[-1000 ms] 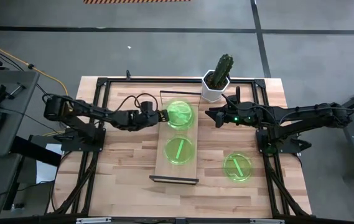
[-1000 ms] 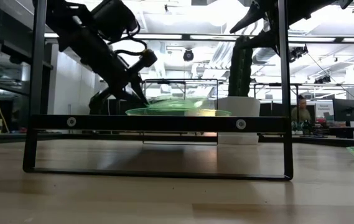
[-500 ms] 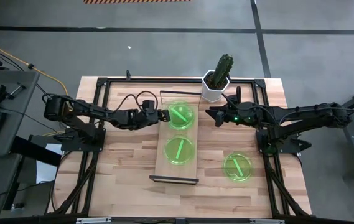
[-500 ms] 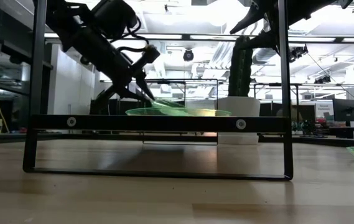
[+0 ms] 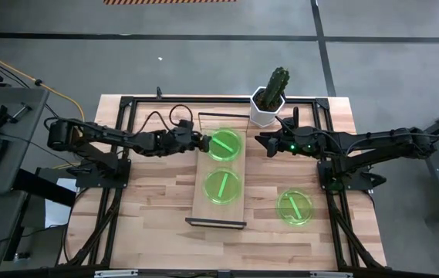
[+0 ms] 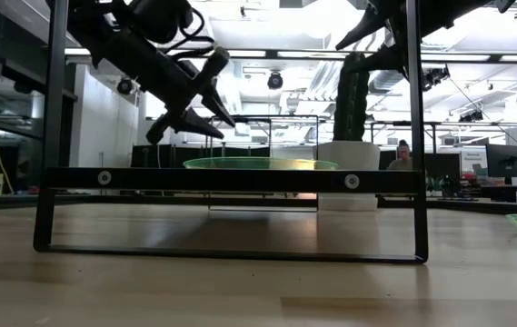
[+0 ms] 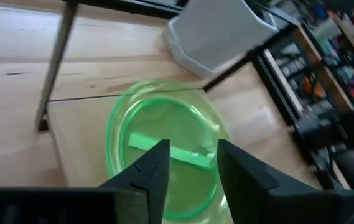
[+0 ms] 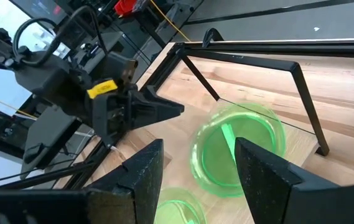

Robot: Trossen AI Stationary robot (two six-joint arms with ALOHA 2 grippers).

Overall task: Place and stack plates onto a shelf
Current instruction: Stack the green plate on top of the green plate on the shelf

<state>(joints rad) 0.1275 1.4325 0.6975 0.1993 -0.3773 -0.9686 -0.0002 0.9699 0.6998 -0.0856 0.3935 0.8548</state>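
A green plate [image 5: 224, 144] lies flat on the far end of the light-wood shelf [image 5: 202, 205]. It also shows in the left wrist view [image 7: 164, 149] and the right wrist view [image 8: 239, 149]. A second plate [image 5: 222, 186] lies on the shelf's near half, and a third [image 5: 295, 207] lies on the table to the right. My left gripper [image 5: 202, 144] is open just left of the far plate and above shelf height [image 6: 190, 123]. My right gripper [image 5: 261, 144] is open and empty, right of the shelf.
A white pot with a cactus [image 5: 268, 102] stands at the table's far edge, just right of the shelf's far end. The shelf's black end frame [image 6: 231, 179] stands toward the near edge. Bare tabletop lies at the near left and near right.
My left gripper has laid the tilted plate flat on the shelf's far end and let it go. It has opened, risen and drawn back a little toward the table's left edge. The plate now lies still.
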